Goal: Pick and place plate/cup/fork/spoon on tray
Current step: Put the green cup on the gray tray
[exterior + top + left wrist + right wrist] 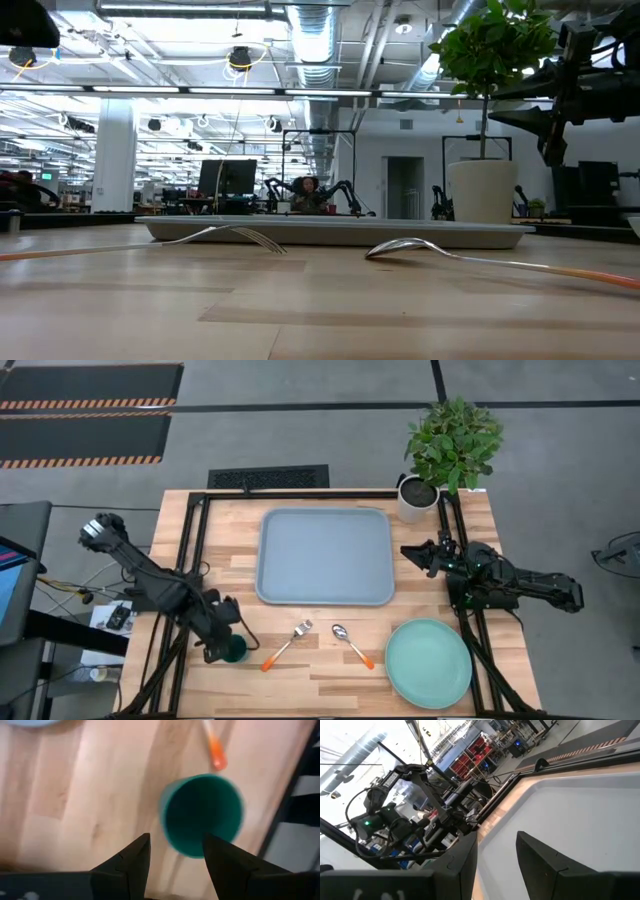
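The dark green cup stands upright on the table near its front left; the left wrist view looks down into its mouth. My left gripper is open just over the cup's near rim. The fork and the spoon lie on the wood in front of the blue-grey tray. The mint-green plate lies at the front right. My right gripper is open and empty at the tray's right edge. My left gripper points down at the cup, with one finger in front of the cup's near rim and the other finger beside the cup. I cannot tell whether either finger touches it.
A white pot with a green plant stands at the far right corner, just behind my right gripper. Black frame rails run along the table's left and right sides. The fork's orange handle end lies just past the cup.
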Robot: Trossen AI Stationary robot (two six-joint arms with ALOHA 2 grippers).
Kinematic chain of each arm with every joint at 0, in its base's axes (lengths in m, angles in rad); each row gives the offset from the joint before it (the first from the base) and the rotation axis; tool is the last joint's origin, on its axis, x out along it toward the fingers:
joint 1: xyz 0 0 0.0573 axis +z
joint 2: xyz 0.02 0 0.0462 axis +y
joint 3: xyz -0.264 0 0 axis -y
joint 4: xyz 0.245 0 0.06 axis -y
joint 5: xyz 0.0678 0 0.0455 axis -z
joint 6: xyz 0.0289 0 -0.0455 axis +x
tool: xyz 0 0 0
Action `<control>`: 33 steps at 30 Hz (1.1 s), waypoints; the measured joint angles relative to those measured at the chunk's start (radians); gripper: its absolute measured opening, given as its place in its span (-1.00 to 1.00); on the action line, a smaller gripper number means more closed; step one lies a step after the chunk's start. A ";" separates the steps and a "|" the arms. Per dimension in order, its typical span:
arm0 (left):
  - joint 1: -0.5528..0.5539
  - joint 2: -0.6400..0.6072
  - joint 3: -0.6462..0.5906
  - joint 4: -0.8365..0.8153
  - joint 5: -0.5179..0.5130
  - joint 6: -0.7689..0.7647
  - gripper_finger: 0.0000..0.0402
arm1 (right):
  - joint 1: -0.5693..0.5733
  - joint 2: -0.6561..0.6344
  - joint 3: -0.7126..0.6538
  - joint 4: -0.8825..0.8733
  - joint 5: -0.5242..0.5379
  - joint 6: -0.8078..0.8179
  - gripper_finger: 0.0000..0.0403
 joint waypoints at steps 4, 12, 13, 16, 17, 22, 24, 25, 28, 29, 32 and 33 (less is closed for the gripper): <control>-0.032 0.019 0.000 0.033 -0.030 -0.005 -0.17 | 0.000 0.000 0.000 0.000 0.000 0.000 -0.20; -0.070 0.018 0.000 0.038 -0.136 -0.013 -0.17 | 0.000 0.000 0.000 0.000 0.000 0.000 -0.20; -0.074 0.018 0.000 0.033 -0.151 -0.021 -0.17 | 0.000 0.000 0.000 0.000 0.000 0.000 -0.20; -0.083 0.018 0.000 0.032 -0.187 -0.039 -0.17 | 0.000 0.000 0.000 0.000 0.000 0.000 -0.20; -0.087 0.018 -0.002 0.034 -0.195 -0.045 -0.17 | 0.000 0.000 0.000 0.000 0.000 0.000 -0.20; -0.091 0.018 -0.072 0.092 -0.180 -0.107 -0.17 | 0.000 0.000 -0.001 0.000 0.001 -0.002 -0.20; -0.091 0.018 -0.096 0.118 -0.179 -0.121 -0.17 | 0.000 0.000 -0.001 0.000 0.000 -0.002 -0.20; -0.091 0.018 -0.111 0.135 -0.178 -0.121 -0.17 | 0.000 0.000 -0.001 0.000 0.001 -0.002 -0.20; -0.092 0.018 -0.154 0.197 -0.165 -0.122 -0.17 | 0.000 0.000 -0.001 0.000 0.001 -0.003 -0.20; -0.091 0.018 -0.169 0.217 -0.155 -0.122 -0.17 | 0.000 0.000 -0.001 0.000 0.001 -0.003 -0.20; -0.091 0.018 -0.208 0.256 -0.136 -0.151 -0.17 | 0.000 0.000 -0.001 0.000 0.001 -0.003 -0.20; -0.092 0.018 -0.215 0.257 -0.136 -0.164 -0.17 | 0.000 0.000 -0.001 0.000 0.001 -0.003 -0.20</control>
